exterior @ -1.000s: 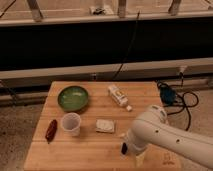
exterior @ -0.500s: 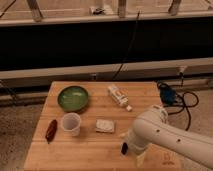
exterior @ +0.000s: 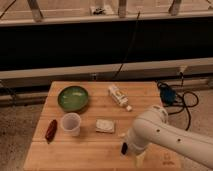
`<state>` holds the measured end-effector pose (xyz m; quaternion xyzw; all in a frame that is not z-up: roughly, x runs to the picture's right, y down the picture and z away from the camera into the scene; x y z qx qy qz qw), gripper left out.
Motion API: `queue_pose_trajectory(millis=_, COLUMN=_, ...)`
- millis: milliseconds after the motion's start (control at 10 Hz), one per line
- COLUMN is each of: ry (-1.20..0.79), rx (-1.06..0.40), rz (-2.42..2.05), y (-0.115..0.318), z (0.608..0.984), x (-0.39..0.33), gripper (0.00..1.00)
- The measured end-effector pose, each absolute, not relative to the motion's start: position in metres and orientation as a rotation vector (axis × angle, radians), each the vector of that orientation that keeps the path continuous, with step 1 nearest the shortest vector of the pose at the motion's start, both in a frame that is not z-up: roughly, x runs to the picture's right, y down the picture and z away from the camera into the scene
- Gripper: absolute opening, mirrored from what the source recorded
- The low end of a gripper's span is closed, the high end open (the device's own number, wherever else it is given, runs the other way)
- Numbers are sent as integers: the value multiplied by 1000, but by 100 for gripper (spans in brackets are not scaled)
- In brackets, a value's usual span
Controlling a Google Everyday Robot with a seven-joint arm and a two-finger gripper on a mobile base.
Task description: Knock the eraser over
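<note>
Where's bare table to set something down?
Free: front strip of the table, before the cup and white packet, left of the eraser; also between green bowl and tube. Crowded: front right, where the end effector hangs beside the eraser.

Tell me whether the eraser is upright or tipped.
Upright: the eraser stands taller than wide, beside the gripper near the table's front edge.

The surface point(exterior: 90, 152) is pale wood with a matt finish. The green bowl point(exterior: 73, 97) looks glazed and glossy; the cup point(exterior: 71, 124) is whitish, semi-clear plastic. The arm point(exterior: 165, 137) has a smooth white shell with a soft sheen, and the gripper point(exterior: 139, 156), low at the surface's near edge, looks equally pale. Just beside it, the eraser point(exterior: 124, 148) is matt black.
</note>
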<state>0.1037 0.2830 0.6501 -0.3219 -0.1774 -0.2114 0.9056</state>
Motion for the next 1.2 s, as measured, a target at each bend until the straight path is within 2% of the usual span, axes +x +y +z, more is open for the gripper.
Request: queue_pose_trajectory(millis=1200, ry=-386, rx=-658, rz=-420, y=279, z=654, x=104, gripper=80)
